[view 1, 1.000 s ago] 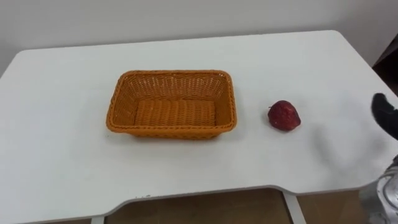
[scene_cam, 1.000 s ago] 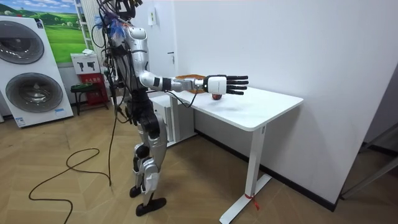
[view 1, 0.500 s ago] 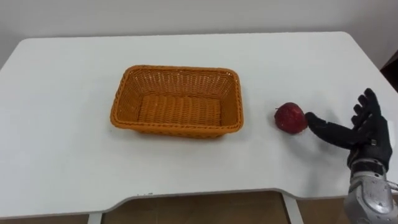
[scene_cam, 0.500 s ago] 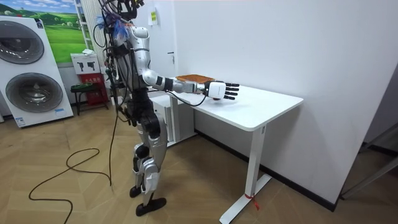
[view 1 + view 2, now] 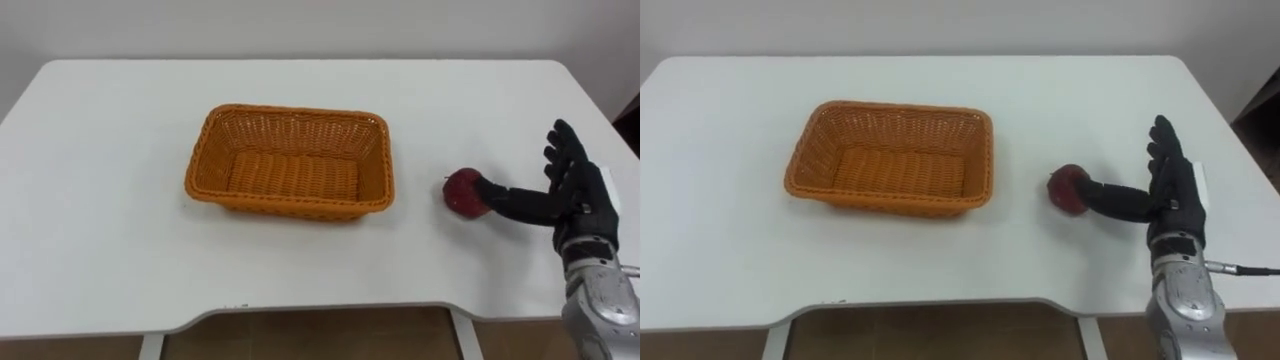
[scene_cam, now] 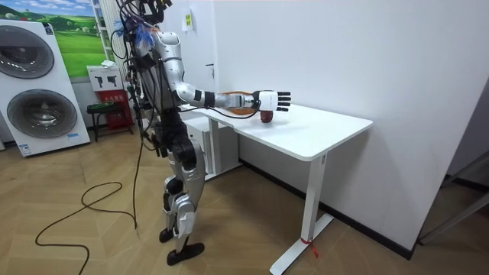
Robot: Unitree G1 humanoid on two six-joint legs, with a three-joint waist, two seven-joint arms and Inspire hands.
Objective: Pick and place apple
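Ana: Since half a second ago the right hand (image 5: pixel 585 205) has edged in toward the apple (image 5: pixel 462 192) and its fingers stand higher. The apple itself has stayed where it was.

Ben: Does it have hold of anything yet?

Ana: No. The fingers are straight and close together, pointing up and away, and the thumb (image 5: pixel 510 200) is stretched out flat so that its tip meets the apple's right side. That is a touch at most, not a grip.

Ben: And the apple sits where?

Ana: On the white table (image 5: pixel 100 200), just to the right of the orange wicker basket (image 5: pixel 290 205) and apart from it. The basket looks empty.

Ben: How would you expect the apple to handle?

Ana: I'd judge it firm, fairly light, smooth-skinned and round — so it could roll off if nudged from one side, as the thumb might do now. It should stand a solid squeeze without harm. The best hold, I think, is across its widest part, thumb on one side and fingers curled round the other.

Ben: Anything you can't make out?

Ana: Whether the thumb presses or merely rests there. It also covers the apple's right flank, though I can pick out a small stem. The forearm is cut off at the lower edge. From the room camera the apple (image 6: pixel 266 116) is a small dark spot just under the hand (image 6: pixel 269 99) — no help with the contact.
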